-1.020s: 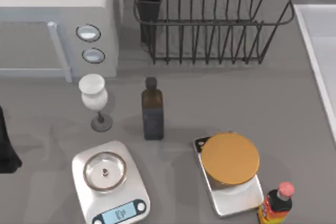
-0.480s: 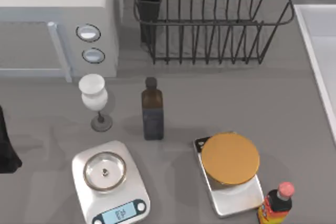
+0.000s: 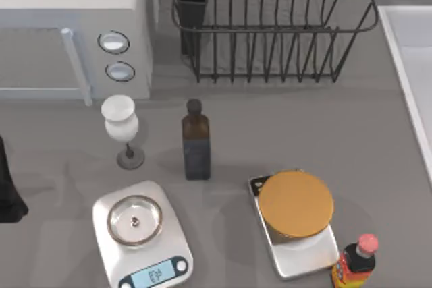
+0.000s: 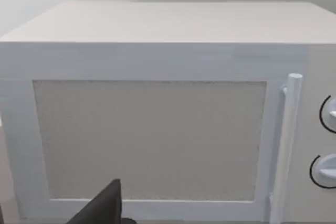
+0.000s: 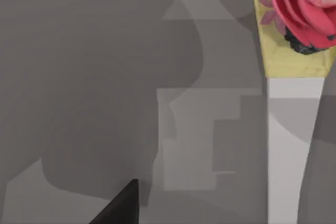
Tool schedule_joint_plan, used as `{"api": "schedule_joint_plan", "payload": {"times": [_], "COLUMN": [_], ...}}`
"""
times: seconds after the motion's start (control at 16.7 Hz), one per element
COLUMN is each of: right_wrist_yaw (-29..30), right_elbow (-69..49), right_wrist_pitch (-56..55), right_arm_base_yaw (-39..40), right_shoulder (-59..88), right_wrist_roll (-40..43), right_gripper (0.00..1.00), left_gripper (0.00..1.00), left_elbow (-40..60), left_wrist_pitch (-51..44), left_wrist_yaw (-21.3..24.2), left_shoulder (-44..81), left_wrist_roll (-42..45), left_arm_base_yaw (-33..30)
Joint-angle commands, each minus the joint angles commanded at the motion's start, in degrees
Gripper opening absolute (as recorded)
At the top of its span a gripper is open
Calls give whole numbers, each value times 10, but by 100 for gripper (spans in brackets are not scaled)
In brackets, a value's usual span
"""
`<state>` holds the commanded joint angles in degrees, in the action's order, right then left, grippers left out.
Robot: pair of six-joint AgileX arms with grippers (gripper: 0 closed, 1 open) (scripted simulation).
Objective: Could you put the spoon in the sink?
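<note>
Your left arm sits parked at the table's left edge; you cannot tell either tool's state. The sink, a pale flat basin with a raised rim, lies at the right edge beside the black wire rack.

Digits on scale display, too blurry to read

The sink is a pale grey-white basin with a raised light rim; it lies at the table's right edge, partly cut off.
</note>
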<state>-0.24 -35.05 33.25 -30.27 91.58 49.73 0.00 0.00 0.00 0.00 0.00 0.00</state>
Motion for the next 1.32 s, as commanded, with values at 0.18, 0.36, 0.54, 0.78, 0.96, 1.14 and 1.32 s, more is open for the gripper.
{"api": "schedule_joint_plan", "payload": {"times": [0.18, 0.36, 0.54, 0.78, 0.96, 1.14, 1.32], "right_wrist_yaw": [0, 0, -9, -9, -9, -9, -9], "right_elbow": [0, 0, -24, -55, -104, -155, -186], "right_wrist_pitch": [0, 0, 56, 98, 186, 276, 318], "right_arm_base_yaw": [0, 0, 0, -3, -3, -4, -3], "right_shoulder": [0, 0, -40, -55, -82, -116, -139], "right_wrist_roll": [0, 0, -9, -7, -4, -4, -5], "right_gripper": [0, 0, 0, 0, 0, 0, 0], "left_gripper": [100, 100, 100, 100, 100, 100, 100], "left_elbow": [0, 0, 0, 0, 0, 0, 0], "left_wrist_pitch": [0, 0, 0, 0, 0, 0, 0], "left_wrist_yaw": [0, 0, 0, 0, 0, 0, 0], "left_shoulder": [0, 0, 0, 0, 0, 0, 0], "left_wrist_roll": [0, 0, 0, 0, 0, 0, 0], "left_arm_base_yaw": [0, 0, 0, 0, 0, 0, 0]}}
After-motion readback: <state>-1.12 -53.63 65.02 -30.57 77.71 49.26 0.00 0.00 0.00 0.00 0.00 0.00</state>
